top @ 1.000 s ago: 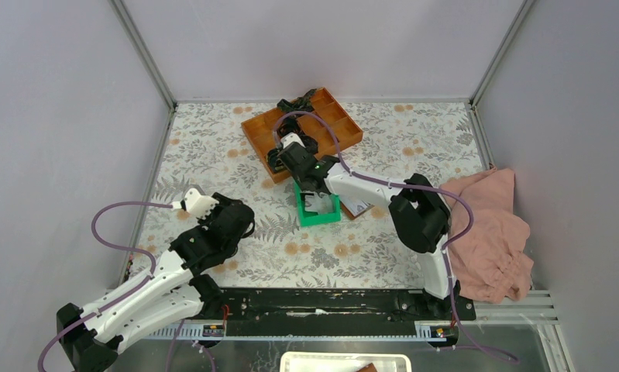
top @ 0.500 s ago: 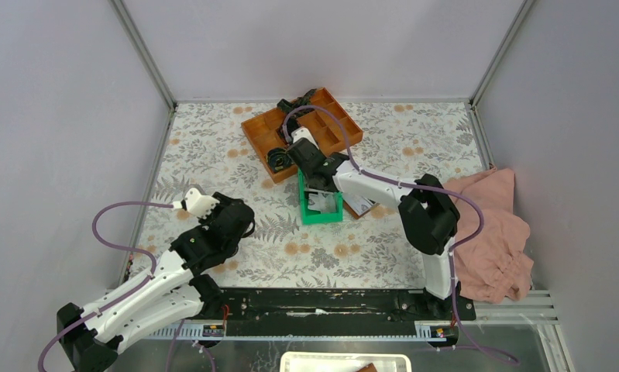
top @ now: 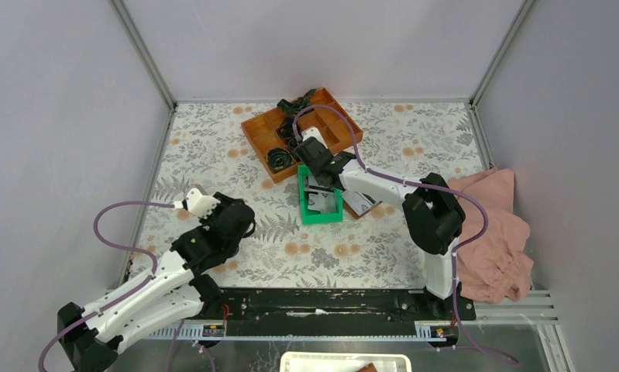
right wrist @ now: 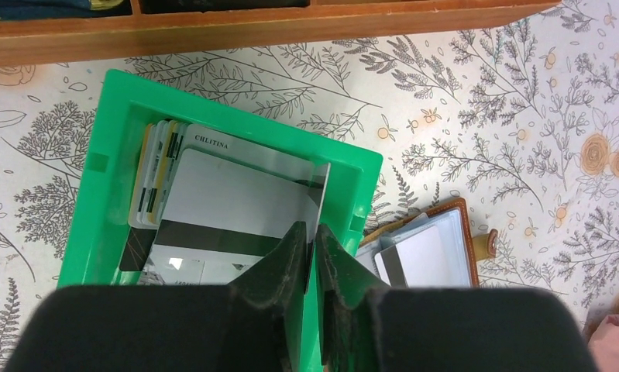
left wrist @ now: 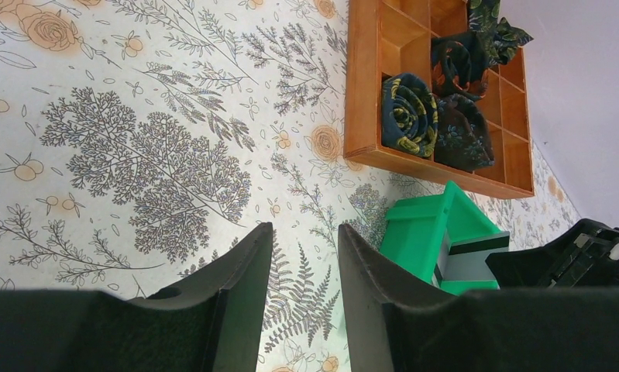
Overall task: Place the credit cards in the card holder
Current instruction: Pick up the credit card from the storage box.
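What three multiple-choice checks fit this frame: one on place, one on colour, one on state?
1. Where is the wallet?
A. in the orange tray
B. on the pink cloth
C. on the table, just beside the green tray

2. What colour is the tray holding the cards?
A. green
B. orange
C. blue

3. How is the left gripper?
A. shut on a card
B. open, holding nothing
C. shut on the wallet

Answers:
1 C, the right wrist view shows it next to the tray's side.
2 A, the cards stand inside green walls.
3 B, only the table shows between its fingers.
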You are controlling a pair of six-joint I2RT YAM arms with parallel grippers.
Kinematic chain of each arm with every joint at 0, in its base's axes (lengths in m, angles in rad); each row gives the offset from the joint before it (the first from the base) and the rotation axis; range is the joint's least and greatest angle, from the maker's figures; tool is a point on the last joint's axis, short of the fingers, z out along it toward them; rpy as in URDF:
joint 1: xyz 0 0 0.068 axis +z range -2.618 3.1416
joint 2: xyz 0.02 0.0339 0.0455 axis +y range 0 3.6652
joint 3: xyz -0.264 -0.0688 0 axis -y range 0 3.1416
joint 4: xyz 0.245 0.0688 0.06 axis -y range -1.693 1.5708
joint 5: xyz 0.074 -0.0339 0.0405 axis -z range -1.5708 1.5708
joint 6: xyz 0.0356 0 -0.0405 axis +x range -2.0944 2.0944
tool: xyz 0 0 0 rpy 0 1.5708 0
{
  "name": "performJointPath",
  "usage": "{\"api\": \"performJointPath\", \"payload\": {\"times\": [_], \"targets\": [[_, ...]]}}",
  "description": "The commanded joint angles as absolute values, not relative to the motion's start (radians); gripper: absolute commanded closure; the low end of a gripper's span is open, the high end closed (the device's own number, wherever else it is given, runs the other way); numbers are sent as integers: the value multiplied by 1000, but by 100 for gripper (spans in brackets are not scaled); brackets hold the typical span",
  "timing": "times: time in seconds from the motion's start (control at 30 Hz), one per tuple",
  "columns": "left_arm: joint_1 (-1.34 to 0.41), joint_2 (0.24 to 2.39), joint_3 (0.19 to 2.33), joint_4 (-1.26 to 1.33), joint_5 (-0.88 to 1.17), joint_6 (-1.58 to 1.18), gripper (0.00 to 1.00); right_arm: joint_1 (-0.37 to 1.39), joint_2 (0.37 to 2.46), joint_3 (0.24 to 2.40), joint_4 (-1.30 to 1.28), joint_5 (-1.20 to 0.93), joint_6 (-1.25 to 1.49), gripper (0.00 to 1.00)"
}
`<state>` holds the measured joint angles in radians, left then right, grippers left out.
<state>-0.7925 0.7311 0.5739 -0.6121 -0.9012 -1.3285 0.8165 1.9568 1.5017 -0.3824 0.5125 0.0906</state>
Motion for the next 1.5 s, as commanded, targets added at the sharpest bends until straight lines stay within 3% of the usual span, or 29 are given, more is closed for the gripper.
{"api": "performJointPath", "payload": {"times": [0.0, 0.13, 0.53, 0.97, 1.47], "targets": [[-802, 723, 557, -573, -945, -1315, 57, 800, 1916, 1494, -390, 509, 111, 89], [-802, 721, 550, -555, -937, -1304, 57, 798, 1915, 1481, -390, 497, 122, 100], [-813, 756, 638, -435, -872, -1101, 57, 798, 1772, 1471, -377, 416, 152, 100], [-839, 1084, 821, -144, -600, -810, 56, 766, 1583, 1419, -406, 530, 149, 100], [-842, 1314, 822, -34, -521, -785, 56, 653, 1712, 1290, -263, 359, 156, 100]]}}
